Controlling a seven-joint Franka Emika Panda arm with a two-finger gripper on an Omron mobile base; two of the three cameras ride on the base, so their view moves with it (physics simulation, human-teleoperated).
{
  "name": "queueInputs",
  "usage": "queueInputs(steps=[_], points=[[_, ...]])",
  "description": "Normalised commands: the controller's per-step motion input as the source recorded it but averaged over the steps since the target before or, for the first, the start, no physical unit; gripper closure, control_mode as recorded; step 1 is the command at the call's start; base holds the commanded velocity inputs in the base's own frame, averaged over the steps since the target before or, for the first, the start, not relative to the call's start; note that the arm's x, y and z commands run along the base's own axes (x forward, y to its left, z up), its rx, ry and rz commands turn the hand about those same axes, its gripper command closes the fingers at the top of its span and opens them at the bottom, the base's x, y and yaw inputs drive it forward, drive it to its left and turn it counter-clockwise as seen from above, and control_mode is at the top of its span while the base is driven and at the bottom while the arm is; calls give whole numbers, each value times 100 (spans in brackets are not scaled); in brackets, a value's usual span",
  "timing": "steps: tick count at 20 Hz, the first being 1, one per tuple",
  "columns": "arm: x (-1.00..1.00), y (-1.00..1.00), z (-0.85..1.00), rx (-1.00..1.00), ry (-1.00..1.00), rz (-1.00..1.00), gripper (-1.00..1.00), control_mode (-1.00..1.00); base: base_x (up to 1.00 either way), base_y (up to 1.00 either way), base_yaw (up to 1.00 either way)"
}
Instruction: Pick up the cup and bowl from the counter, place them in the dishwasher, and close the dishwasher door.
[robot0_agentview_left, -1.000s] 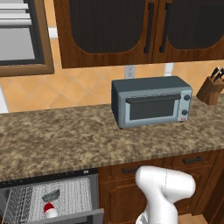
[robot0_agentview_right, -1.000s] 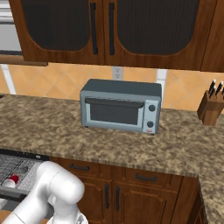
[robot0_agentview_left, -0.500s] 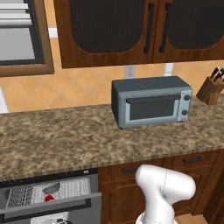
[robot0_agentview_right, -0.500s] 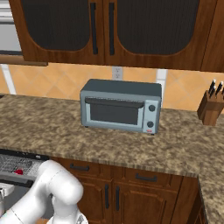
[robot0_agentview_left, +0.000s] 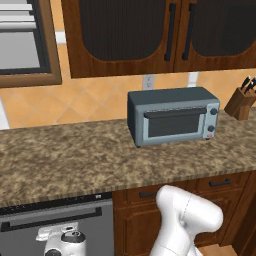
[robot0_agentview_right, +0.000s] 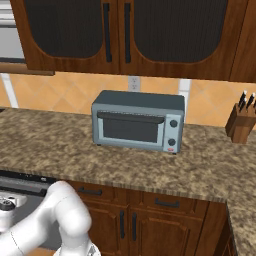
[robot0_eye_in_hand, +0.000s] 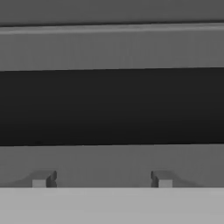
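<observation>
The dishwasher door (robot0_agentview_left: 92, 235) stands upright and shut under the brown granite counter (robot0_agentview_left: 75, 160). Its long black handle (robot0_agentview_left: 50, 220) runs across the top of the dark grey panel. My gripper (robot0_agentview_left: 59, 236) sits low against the door, just under the handle. In the hand view the handle (robot0_eye_in_hand: 112, 107) crosses the picture as a dark band. My gripper (robot0_eye_in_hand: 103, 180) is open below it, its tips wide apart with nothing between them. The cup and the bowl are hidden. From the right base view the door (robot0_agentview_right: 27, 212) shows at the lower left, beside my arm.
A grey toaster oven (robot0_agentview_left: 172, 122) stands on the counter to the right of the dishwasher, with a knife block (robot0_agentview_left: 241, 102) at the far right. Dark wooden cabinets (robot0_agentview_right: 140, 222) fill the space under the counter, and wall cabinets (robot0_agentview_left: 150, 35) hang above.
The dishwasher door has swung up from partly open to shut, hiding the white rack and the red cup inside. My hand rose along with the door.
</observation>
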Motion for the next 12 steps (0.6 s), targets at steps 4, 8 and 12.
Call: queueInputs(steps=[4, 8, 12], points=[[100, -28, -28, 0, 0, 0, -100, -100, 0, 0, 0], [100, -24, -24, 0, 0, 0, -100, -100, 0, 0, 0], [100, -26, -27, 0, 0, 0, -100, -100, 0, 0, 0]])
